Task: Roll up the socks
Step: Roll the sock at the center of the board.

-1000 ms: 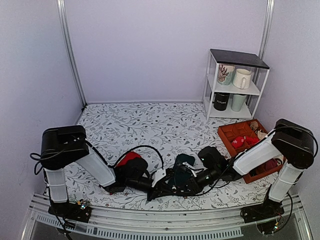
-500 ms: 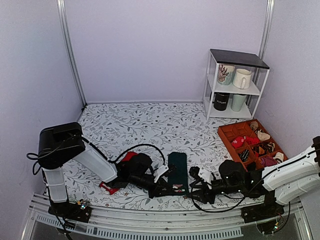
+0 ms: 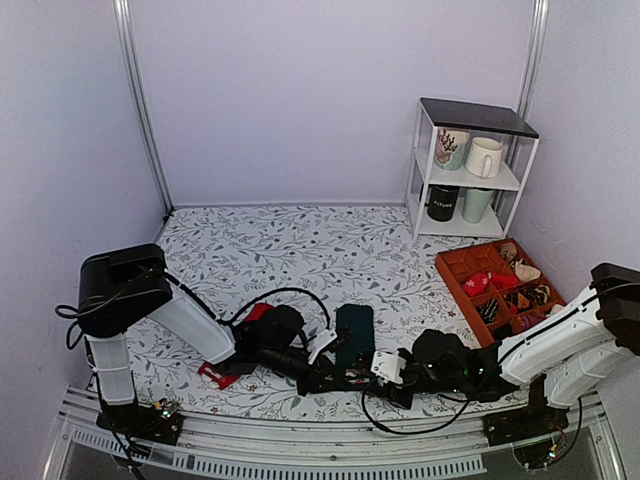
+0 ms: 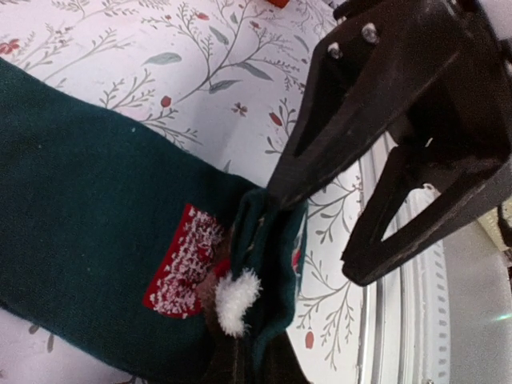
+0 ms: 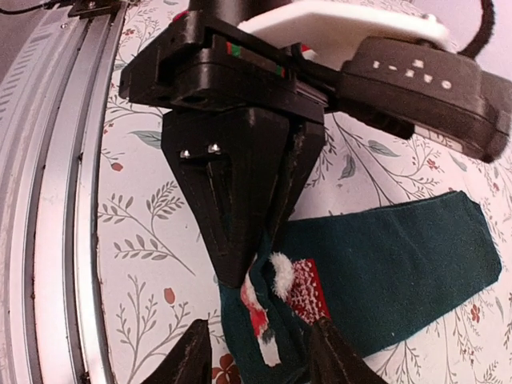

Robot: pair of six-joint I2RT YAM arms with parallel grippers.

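The dark teal-green sock lies flat near the table's front edge, with a red patch and a white pompom at its near end. My left gripper is shut on that end's folded edge, and it also shows in the right wrist view. My right gripper is open, its jaws straddling the same sock end opposite the left one; it also shows in the top view. The red sock lies under my left arm, mostly hidden.
A red-brown divided tray of rolled socks sits at the right. A white shelf with mugs stands at the back right. The metal rail runs along the near edge, close to both grippers. Black cables loop near the left arm.
A second ago the right gripper was over the bunched teal sock. The sock was then laid flat and the right arm drew back right; now it has moved left to the sock's near end again.
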